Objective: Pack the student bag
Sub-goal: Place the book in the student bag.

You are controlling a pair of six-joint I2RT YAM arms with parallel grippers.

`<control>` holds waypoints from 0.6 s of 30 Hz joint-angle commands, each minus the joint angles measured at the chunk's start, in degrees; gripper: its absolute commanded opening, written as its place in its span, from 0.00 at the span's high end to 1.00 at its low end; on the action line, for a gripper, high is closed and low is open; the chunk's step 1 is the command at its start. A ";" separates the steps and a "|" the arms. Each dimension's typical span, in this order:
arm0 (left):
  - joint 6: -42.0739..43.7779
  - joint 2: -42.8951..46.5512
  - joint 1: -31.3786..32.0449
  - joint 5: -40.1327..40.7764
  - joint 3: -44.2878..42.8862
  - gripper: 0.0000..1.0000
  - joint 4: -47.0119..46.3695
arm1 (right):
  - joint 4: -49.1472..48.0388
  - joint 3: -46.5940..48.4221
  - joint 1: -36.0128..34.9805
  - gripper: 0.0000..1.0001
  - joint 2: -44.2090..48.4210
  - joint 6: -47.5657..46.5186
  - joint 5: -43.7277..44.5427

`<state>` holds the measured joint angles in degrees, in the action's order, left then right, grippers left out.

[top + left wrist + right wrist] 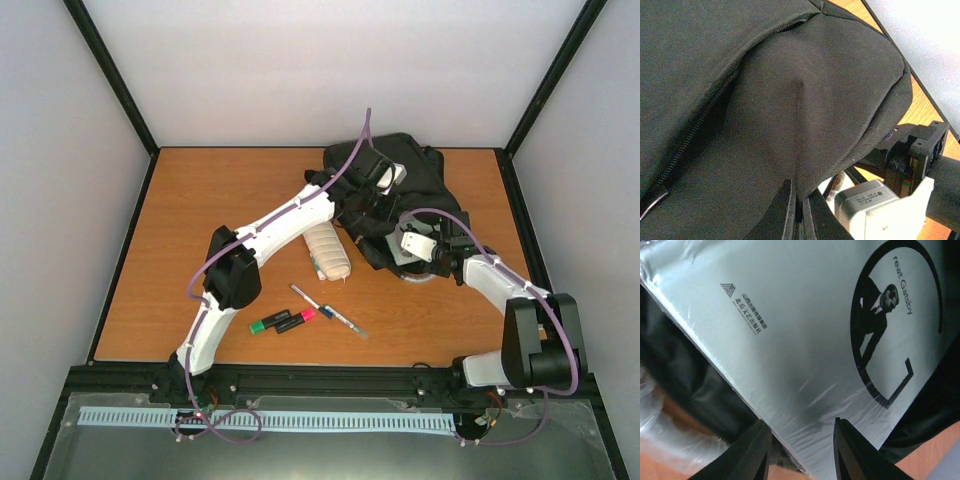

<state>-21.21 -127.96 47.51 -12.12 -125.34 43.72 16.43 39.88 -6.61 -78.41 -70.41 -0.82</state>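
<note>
The student bag [415,175], a black fabric backpack, lies at the back right of the table. My left gripper [799,210] is shut on a fold of its fabric [805,125], pulling it into a ridge beside a zip [695,135]. A plastic-wrapped grey book [790,330] with a "Great Gatsby" cover lies slanted against the bag's dark opening [685,375]. My right gripper [802,450] stands open at the book's lower corner. Its left finger [757,450] is at the book's edge and the right finger [850,450] is over the cover.
A cream ribbed pencil case [328,250] lies left of the bag. A green marker [268,323], a pink marker [300,318] and a pen [330,310] lie on the wooden table [200,220] nearer the front. The right arm's wrist [875,205] sits close under the bag's corner.
</note>
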 commanded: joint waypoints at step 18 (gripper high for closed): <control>0.64 4.61 0.06 -2.35 -3.22 0.99 -1.56 | -19.80 -0.42 -2.79 0.72 -5.33 7.08 -5.40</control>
<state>-21.19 -127.94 47.27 -12.43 -125.34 43.64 -3.66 39.31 -8.71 -85.43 -65.01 -2.00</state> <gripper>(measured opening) 0.041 0.278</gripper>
